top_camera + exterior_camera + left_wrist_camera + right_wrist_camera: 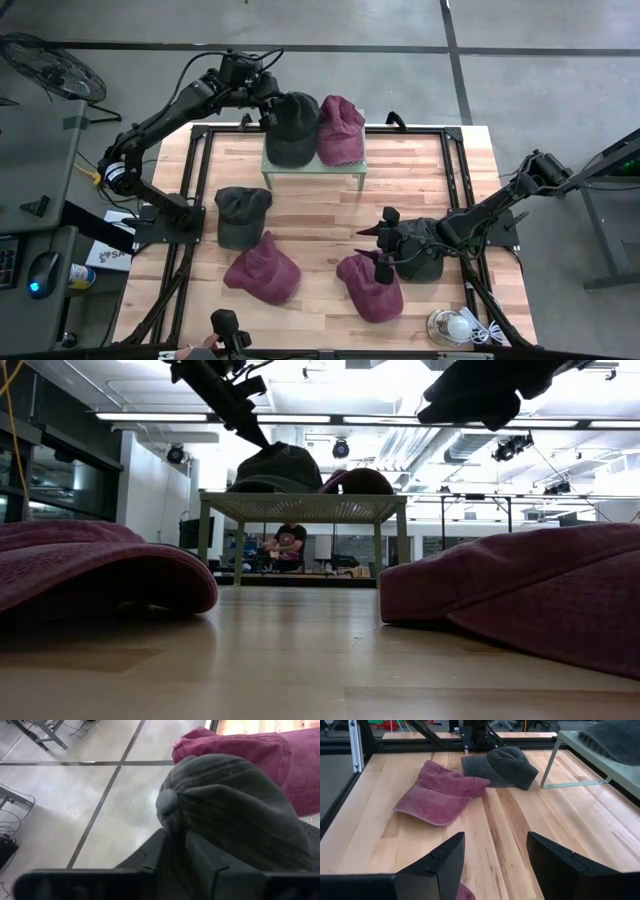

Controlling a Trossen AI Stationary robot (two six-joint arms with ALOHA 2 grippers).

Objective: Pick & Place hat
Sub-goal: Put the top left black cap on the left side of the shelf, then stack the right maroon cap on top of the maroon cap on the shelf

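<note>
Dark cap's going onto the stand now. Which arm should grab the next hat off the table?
Right, probably. The right gripper hangs open over the table, just above a maroon cap. The left gripper is at the dark cap on the green stand.

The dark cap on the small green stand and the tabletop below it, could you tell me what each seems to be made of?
Dark cap: seemingly washed cotton twill, matte, with stitched panel seams and a fabric button on top. Tabletop: apparently light wooden planks with visible grain and a faint sheen.

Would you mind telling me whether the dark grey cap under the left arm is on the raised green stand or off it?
On it: the dark grey cap rests atop the green stand, beside a maroon cap.
</note>
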